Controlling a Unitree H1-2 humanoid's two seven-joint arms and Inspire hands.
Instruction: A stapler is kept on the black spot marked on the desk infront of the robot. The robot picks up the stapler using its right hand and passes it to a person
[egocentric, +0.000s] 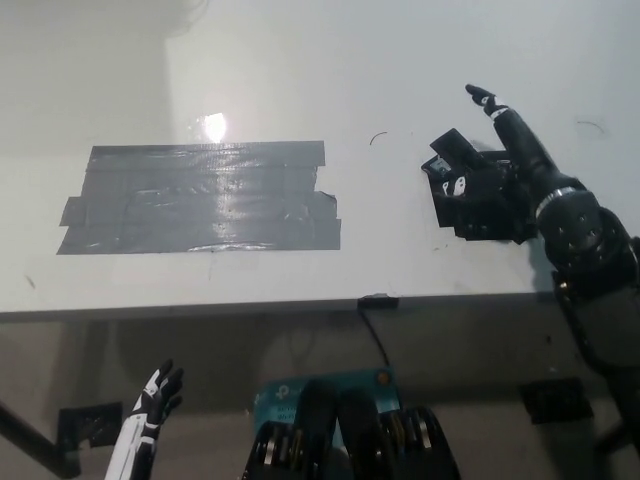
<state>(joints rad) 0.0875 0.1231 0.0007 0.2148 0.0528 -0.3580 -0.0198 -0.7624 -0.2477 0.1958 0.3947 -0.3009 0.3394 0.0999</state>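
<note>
Though half-hidden, stapler (455, 152) diagonal, upper-right.

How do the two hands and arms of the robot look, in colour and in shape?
The right hand is black with small white marks, on a thick black arm with a rounded, ball-like wrist joint and a pale ring. The left hand is black with white panels, slender, at the lower left.

Right hand (500, 165) outstretched, fingers spread

glossy grey tape (200, 197), smooth white desk (300, 80)
</note>
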